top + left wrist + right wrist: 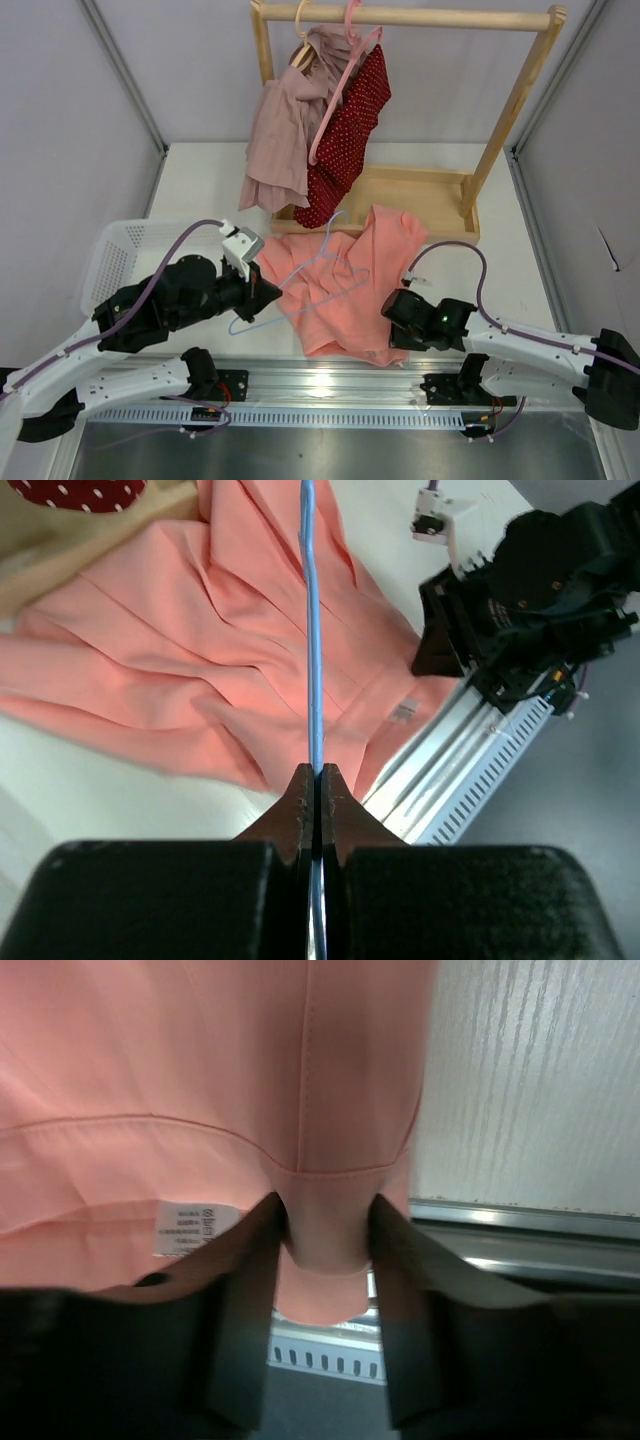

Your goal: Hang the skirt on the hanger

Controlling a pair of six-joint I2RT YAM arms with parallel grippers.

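Hanger (312,630) in left jaws, skirt (200,1060) edge between right jaws.

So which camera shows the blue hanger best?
The top external view: the hanger shows nearly whole, hook included, across the skirt. The left wrist view shows only one thin blue wire pinched in the left gripper. The right wrist view shows only skirt, no hanger.

Left gripper (316,780) is pinching the thin blue hanger (311,630) tight, its wire running straight up across the skirt (180,650) that's lying spread out, right arm (530,590) sitting at its far edge.
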